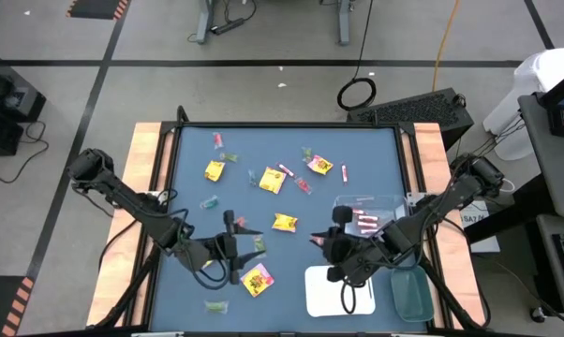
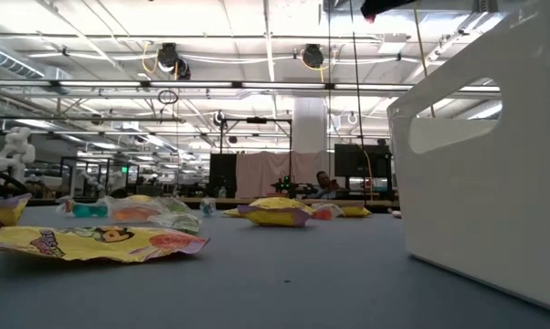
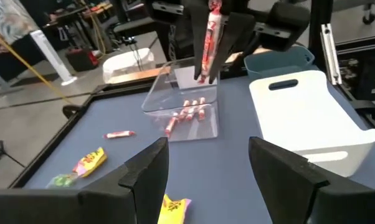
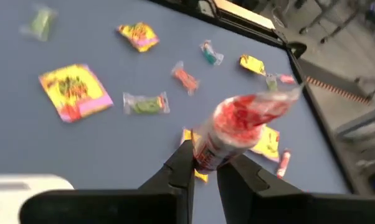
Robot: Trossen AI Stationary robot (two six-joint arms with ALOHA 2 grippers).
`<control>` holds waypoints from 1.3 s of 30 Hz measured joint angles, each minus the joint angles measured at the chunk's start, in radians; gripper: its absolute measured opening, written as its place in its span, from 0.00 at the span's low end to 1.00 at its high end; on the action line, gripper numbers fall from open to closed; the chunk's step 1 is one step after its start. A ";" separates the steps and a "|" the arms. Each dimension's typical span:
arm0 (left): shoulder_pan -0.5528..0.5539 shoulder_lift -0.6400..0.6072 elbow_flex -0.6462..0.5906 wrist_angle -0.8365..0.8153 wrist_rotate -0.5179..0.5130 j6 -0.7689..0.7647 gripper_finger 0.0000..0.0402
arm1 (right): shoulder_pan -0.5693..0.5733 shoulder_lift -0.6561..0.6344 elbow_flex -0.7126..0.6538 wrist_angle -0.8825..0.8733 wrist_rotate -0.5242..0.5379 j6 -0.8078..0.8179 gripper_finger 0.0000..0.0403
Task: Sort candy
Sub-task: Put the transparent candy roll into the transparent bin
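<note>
Gripping: right gripper (image 4: 205, 167) is clamping a pink-red candy stick (image 4: 237, 129) between its narrow fingers; the stick is standing up out of the fingertips, wrapper end flaring above.
Right gripper position: it is hovering in the high view (image 1: 331, 245) just beside the clear tray (image 1: 387, 201) and near the white tray (image 1: 321, 285), above the blue table (image 1: 193, 206).
Same grip from the left wrist view: the held stick (image 3: 208, 38) is hanging upright over the table beside the clear tray (image 3: 156, 99), apart from the sticks in it.
Clear tray contents: several pink-red sticks (image 3: 186, 112) are lying on its floor.
Left gripper: it (image 3: 207, 163) is waiting with fingers spread wide, holding nothing, over the table's near-left part (image 1: 228, 245).
Nearest candy to left gripper: a yellow packet (image 1: 258, 278) is lying just beside it; a green wrapped piece (image 1: 258, 244) is also near.
Loose candy: yellow packets (image 1: 272, 180) and small green and teal pieces (image 1: 209, 201) are lying scattered across the table's middle and far part, well apart from the right gripper.
Stray sticks: two pink-red sticks are lying on the table outside the clear tray.
Other trays: a green-tinted tray (image 1: 411, 292) is sitting beside the white tray.
</note>
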 joint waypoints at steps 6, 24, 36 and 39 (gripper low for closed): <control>0.002 0.000 0.000 0.000 0.043 0.000 0.56 | 0.000 0.000 0.000 -0.045 -0.001 -0.222 0.11; 0.002 0.000 0.000 -0.001 0.044 0.000 0.56 | -0.001 0.000 0.000 -0.066 -0.002 -0.002 0.11; 0.002 0.000 0.000 -0.001 0.044 0.000 0.56 | 0.000 0.000 0.000 -0.066 -0.003 0.458 0.11; 0.002 0.000 0.000 0.000 0.044 0.001 0.56 | 0.000 0.000 0.000 -0.066 -0.003 0.526 0.11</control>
